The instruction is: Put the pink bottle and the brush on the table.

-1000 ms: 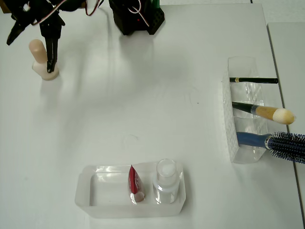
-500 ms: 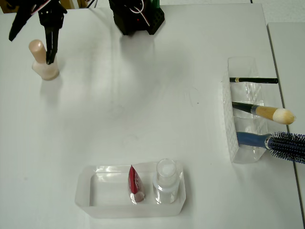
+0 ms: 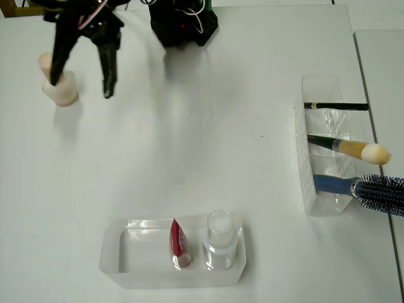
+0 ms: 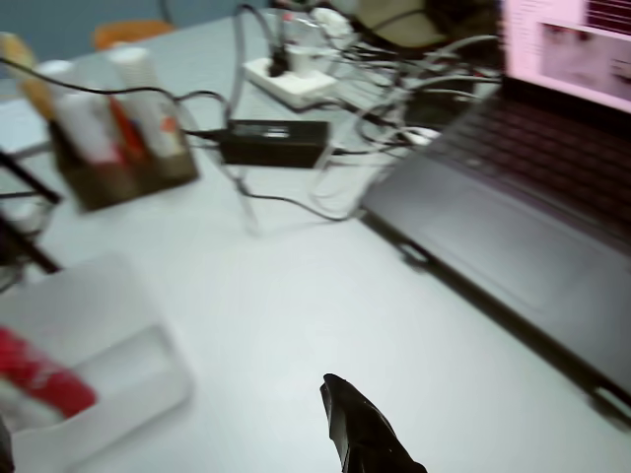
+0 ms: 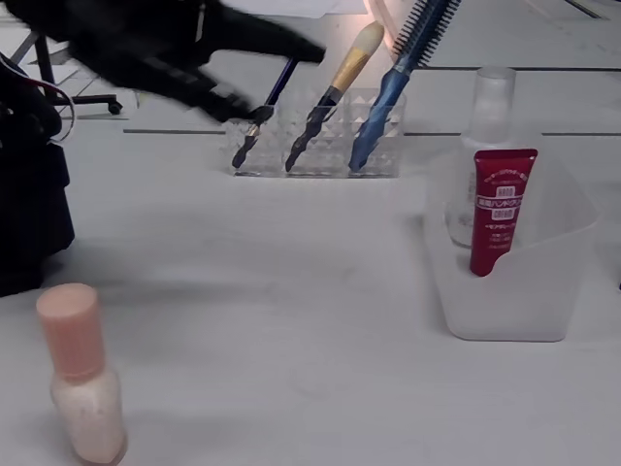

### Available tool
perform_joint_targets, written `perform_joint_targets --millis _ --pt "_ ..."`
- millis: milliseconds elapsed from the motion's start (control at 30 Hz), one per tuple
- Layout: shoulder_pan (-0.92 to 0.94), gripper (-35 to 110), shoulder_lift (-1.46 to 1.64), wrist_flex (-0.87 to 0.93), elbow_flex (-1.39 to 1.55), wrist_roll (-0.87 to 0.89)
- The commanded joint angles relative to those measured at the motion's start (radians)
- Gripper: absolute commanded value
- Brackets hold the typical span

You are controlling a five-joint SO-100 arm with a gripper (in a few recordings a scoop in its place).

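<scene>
The pink bottle (image 3: 63,93) (image 5: 82,379) stands upright on the white table (image 3: 189,145) at the far left, free of the gripper. My black gripper (image 3: 82,85) (image 5: 277,83) hangs open and empty above the table just right of the bottle. In the overhead view its left finger crosses over the bottle's cap. A dark fingertip (image 4: 360,439) shows low in the blurred wrist view. The brush (image 3: 353,149) (image 5: 335,83), black-handled with a cream tip, leans in the middle slot of the clear holder (image 3: 309,183) at the right.
The holder also carries a thin black pencil (image 3: 338,106) and a blue hairbrush (image 3: 363,187). A clear tray (image 3: 126,252) near the front edge holds a red tube (image 3: 178,240) and a white-capped clear bottle (image 3: 221,237). The arm's black base (image 3: 183,25) sits at the back.
The gripper has lifted and swung right, away from the pink bottle, with its fingers closer together but still open. The bottle stays standing where it was.
</scene>
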Motion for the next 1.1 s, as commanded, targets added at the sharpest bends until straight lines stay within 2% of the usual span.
perform_joint_targets --millis 0,567,867,1067 --pt "-0.064 45 0.035 -0.02 -0.048 0.032" --pt "-0.534 45 -0.002 -0.067 -0.046 0.071" --pt "-0.77 45 -0.189 -0.265 -0.049 -0.029" --pt "-0.876 42 -0.325 -0.299 -0.104 -0.06"
